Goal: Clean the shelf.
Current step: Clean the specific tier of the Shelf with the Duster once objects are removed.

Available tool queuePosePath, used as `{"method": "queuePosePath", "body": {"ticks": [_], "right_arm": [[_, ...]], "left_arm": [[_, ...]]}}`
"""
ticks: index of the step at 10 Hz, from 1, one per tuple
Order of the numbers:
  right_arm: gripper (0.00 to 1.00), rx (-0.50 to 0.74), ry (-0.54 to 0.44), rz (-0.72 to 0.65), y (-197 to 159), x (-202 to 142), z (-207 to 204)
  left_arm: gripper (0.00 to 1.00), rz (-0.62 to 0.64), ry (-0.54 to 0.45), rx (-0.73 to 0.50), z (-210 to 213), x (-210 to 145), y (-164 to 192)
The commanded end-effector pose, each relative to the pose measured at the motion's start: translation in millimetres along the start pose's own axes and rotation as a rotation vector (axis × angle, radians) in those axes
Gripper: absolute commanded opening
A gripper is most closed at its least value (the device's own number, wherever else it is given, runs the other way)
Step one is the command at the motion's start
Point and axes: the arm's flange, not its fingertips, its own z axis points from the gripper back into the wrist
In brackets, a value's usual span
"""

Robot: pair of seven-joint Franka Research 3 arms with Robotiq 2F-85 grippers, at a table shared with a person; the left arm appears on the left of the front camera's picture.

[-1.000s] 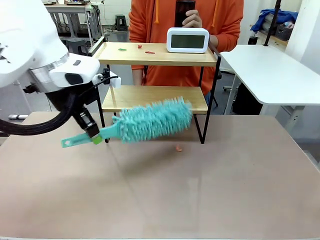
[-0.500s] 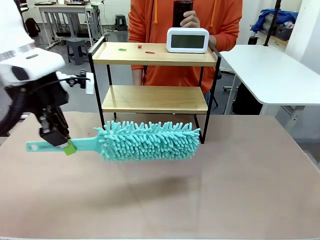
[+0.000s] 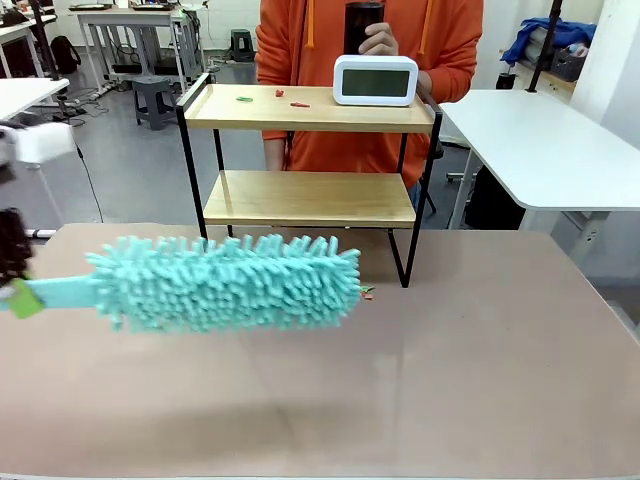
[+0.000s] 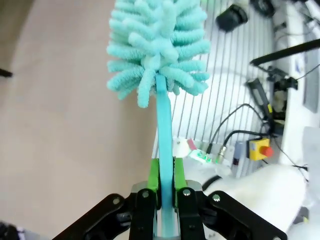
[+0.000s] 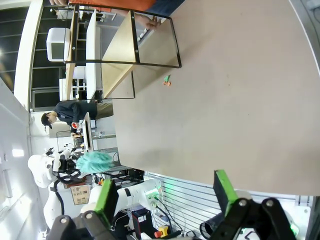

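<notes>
**Left gripper.** The left gripper (image 4: 166, 172) is clamped on the flat handle of a turquoise duster (image 3: 225, 282). In the left wrist view, the green pads (image 4: 154, 174) press against both faces of the handle. The fluffy head stands beyond the fingertips. In the front view, this gripper sits at the picture's left edge. The duster lies roughly level above the brown table (image 3: 470, 380). Its head extends toward the middle, and its tip is in front of the lower part of the shelf.

**Right gripper.** The right gripper (image 5: 165, 194) has its jaws wide apart with nothing between them. It hangs over the table, well apart from the shelf.

**Shelf.** The shelf (image 3: 300, 197) stands upright at the far side of the brown table, in front of a person in an orange top. It has two wooden boards in a black frame.
- The lower board is bare.
- The top board carries a white clock (image 3: 375, 80) toward its right end.
- The top board also carries a few small green and red scraps (image 3: 280, 94) toward its left end.

**Surroundings.**
- A few small green and red scraps lie on the table, near the shelf's right front foot.
- The person's hand (image 3: 382, 38) holds a dark cup (image 3: 365, 18) behind the clock.
- A white table (image 3: 540, 140) stands to the right.
</notes>
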Motion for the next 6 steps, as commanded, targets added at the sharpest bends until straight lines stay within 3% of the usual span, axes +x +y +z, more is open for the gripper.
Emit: {"method": "queuePosePath", "body": {"ticks": [1, 3, 4, 6], "right_arm": [[1.00, 0.018, -0.011, 0.023, 1, 1, -1], [1.00, 0.018, -0.011, 0.023, 1, 1, -1], [1.00, 0.018, -0.011, 0.023, 1, 1, -1], [1.00, 0.018, -0.011, 0.023, 1, 1, -1]], "left_arm": [[0.13, 0.087, -0.102, 0.033, 29, -45, 7], [0.13, 0.250, -0.186, 0.115, 43, -96, 13], [0.13, 0.349, -0.280, 0.112, 52, -132, 20], [0.13, 0.514, -0.338, 0.132, 57, -193, 28]]}}
